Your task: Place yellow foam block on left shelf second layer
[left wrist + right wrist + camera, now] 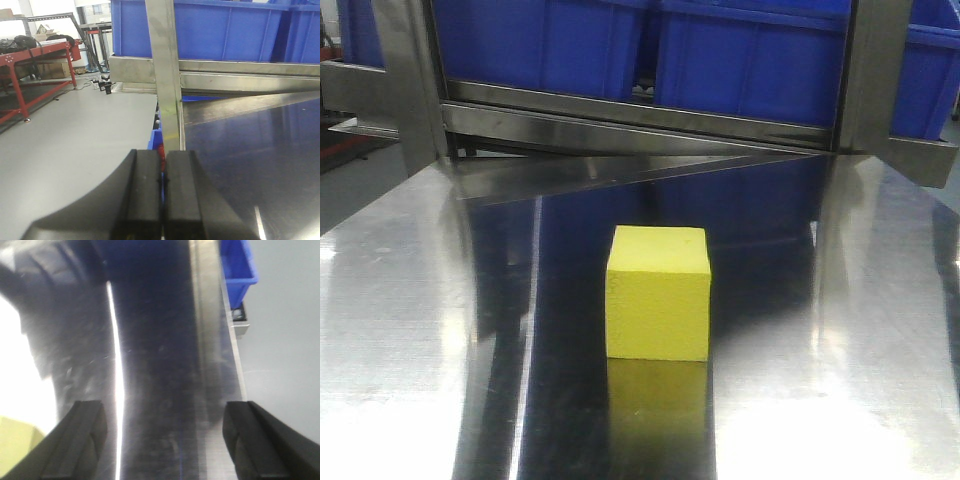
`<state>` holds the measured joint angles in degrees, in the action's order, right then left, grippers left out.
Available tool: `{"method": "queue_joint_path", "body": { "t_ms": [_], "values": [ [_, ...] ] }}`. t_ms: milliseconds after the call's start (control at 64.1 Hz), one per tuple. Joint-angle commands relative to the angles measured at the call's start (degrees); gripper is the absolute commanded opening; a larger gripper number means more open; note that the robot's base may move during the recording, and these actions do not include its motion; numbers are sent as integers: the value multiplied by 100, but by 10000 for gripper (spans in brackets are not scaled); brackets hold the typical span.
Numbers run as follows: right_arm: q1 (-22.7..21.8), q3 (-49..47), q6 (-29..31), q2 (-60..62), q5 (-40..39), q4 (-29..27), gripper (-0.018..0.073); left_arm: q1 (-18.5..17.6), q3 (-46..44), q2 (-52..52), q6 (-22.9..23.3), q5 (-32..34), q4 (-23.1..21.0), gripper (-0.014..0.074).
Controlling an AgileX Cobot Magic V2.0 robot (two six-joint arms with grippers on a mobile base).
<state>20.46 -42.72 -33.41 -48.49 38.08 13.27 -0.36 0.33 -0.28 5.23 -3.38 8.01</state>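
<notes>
Yellow foam block (658, 292) is sitting flat on the shiny steel desk (410, 300), roughly midway between its left and right edges and set back from the near edge. Its reflection is lying on the metal in front of it, and nothing is touching it. The left gripper (162, 200) is reaching out almost level along the desk's left edge, with grey floor (60, 150) showing beside it. Its black fingers (142, 195) are pressing together with nothing between them, facing a steel upright (167, 75) at the far edge, where blue bins (225, 30) are standing. The right gripper (170, 440) is tilting down over the desk near the right edge, its fingers spreading wide over bare metal. A corner of the block is showing just outside its left finger, not between them.
</notes>
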Motion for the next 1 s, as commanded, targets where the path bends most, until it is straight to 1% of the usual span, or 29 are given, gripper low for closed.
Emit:
{"method": "queue_joint_path", "body": {
  "t_ms": [0, 125, 234, 343, 499, 578, 702, 827, 983],
  "values": [
    [334, -400, -84, -242, -177, 190, 595, -25, 132, -118, 29, 469, -34, 137],
    [873, -654, -84, -777, -172, 190, 595, -25, 132, -118, 29, 469, -34, 137],
    [1191, -888, -107, -1176, 5, 190, 596, -25, 132, -118, 29, 469, -34, 137],
    [1465, -1218, -520, -1583, 351, 190, 596, -25, 132, -118, 29, 469, -34, 137],
    [1853, -1872, -1331, -2233, 774, 190, 596, -25, 132, -118, 29, 469, -34, 137],
    [2037, -2231, -1717, -2547, 1116, 190, 596, -25, 132, -118, 29, 469, -34, 137],
    [2359, -2916, -1906, -3114, 1729, 162, 596, -25, 132, -118, 29, 469, -34, 137],
    [2526, -3479, -2567, -3651, 2150, -19, 596, -25, 132, -118, 29, 469, -34, 137],
    [2739, -4043, -2644, -4212, 2475, -57, 596, -25, 132, -118, 29, 469, -34, 137]
  ]
}}
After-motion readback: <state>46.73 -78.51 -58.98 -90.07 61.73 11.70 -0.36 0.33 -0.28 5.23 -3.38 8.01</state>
